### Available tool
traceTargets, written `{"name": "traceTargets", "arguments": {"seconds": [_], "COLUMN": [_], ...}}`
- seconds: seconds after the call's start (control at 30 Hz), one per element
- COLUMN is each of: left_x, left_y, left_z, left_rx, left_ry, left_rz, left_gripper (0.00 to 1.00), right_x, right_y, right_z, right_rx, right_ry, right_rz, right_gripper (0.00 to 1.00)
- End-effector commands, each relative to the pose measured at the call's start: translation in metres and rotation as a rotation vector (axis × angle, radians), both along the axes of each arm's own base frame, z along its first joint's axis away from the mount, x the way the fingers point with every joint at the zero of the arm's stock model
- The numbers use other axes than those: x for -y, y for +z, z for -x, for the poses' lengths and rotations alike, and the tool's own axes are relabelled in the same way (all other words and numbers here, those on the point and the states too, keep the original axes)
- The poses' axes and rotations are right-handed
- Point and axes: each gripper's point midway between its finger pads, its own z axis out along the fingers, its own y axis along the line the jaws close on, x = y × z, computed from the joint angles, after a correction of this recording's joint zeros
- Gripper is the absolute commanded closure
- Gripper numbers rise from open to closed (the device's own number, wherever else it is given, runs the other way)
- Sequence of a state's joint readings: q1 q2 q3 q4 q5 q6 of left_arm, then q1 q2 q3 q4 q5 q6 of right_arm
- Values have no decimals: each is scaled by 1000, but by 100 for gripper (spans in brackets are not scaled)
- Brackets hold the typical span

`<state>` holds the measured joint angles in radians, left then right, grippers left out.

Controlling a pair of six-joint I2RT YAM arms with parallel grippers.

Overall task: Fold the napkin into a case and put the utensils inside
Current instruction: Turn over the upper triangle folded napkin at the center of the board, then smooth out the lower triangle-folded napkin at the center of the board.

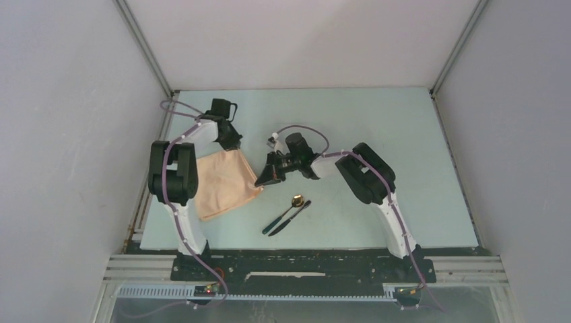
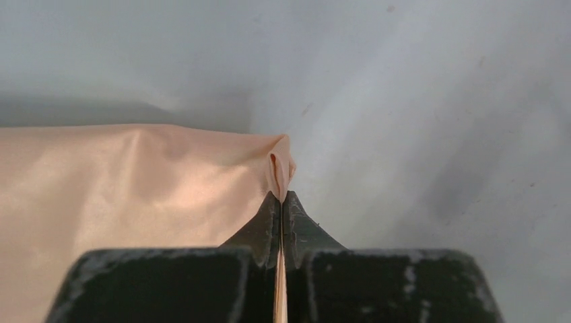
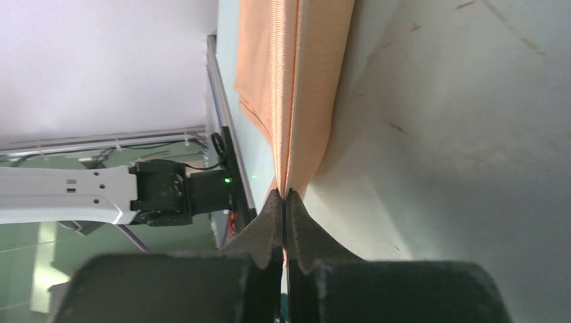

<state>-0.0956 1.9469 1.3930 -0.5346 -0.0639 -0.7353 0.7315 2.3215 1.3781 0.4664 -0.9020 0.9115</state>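
Note:
The peach-tan napkin (image 1: 224, 183) lies folded on the left part of the table. My left gripper (image 1: 234, 144) is shut on its far corner; in the left wrist view (image 2: 281, 196) the cloth (image 2: 135, 188) is pinched between the jaws. My right gripper (image 1: 259, 180) is shut on the napkin's right edge; in the right wrist view (image 3: 285, 195) the cloth (image 3: 296, 87) runs up from the closed jaws. The gold-bowled spoon (image 1: 289, 208) and the slim dark knife (image 1: 291, 219) lie side by side on the table, just right of the napkin and near of the right gripper.
White enclosure walls (image 1: 81, 121) stand close on the left, back and right. The table's front edge carries a black rail (image 1: 303, 259) with both arm bases. The left arm's base (image 3: 161, 192) shows in the right wrist view.

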Motion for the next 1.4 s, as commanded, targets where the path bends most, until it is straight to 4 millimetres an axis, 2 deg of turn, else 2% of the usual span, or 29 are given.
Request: {"name": "traceTargets", "arguments": {"seconds": [0.0,0.07,0.1,0.13,0.2,0.27,0.33,0.37,0.43,0.47,0.5,0.6,0.7,0.8,0.83,0.97,1.1,1.13,1.23,1.37], "left_x": [-3,2,7,10,16,18,18,18,14,11,8,9,14,23,22,15,17,17,19,23], "left_y": [16,12,14,15,25,43,72,86,113,131,139,148,142,134,127,120,129,133,141,144], "left_z": [-51,-52,-54,-55,-56,-54,-50,-45,-34,-26,-15,19,58,95,108,145,161,162,164,164], "left_rx": [175,168,173,175,191,216,262,276,292,307,301,293,280,271,253,230,269,282,319,343], "left_ry": [38,13,-4,-17,-49,-69,-88,-96,-110,-115,-121,-159,-187,-235,-243,-252,-256,-255,-250,-254], "left_rz": [-23,-19,-11,-8,-1,-14,-33,-42,-62,-75,-87,-72,-22,44,46,30,54,59,73,95], "left_gripper": [100,100,98,93,75,58,47,43,26,22,20,17,17,17,17,16,16,16,16,15], "right_x": [24,30,32,34,42,58,76,88,105,111,112,89,61,40,37,27,26,27,32,36], "right_y": [9,4,3,2,2,5,13,12,13,16,19,35,45,44,40,31,16,13,7,-1], "right_z": [24,21,18,15,7,-1,-7,-12,-11,-11,-9,-6,-3,1,3,7,12,11,11,11], "right_rx": [50,66,87,102,154,194,246,274,307,333,356,405,427,432,427,407,379,382,389,384], "right_ry": [117,102,94,80,47,9,-30,-61,-83,-94,-96,-89,-82,-66,-62,-58,-42,-46,-39,-27], "right_rz": [34,76,89,109,174,281,406,480,574,604,616,538,488,493,508,530,552,564,589,609], "right_gripper": [100,99,95,90,74,56,40,35,30,28,27,27,27,32,36,55,60,59,46,49]}}
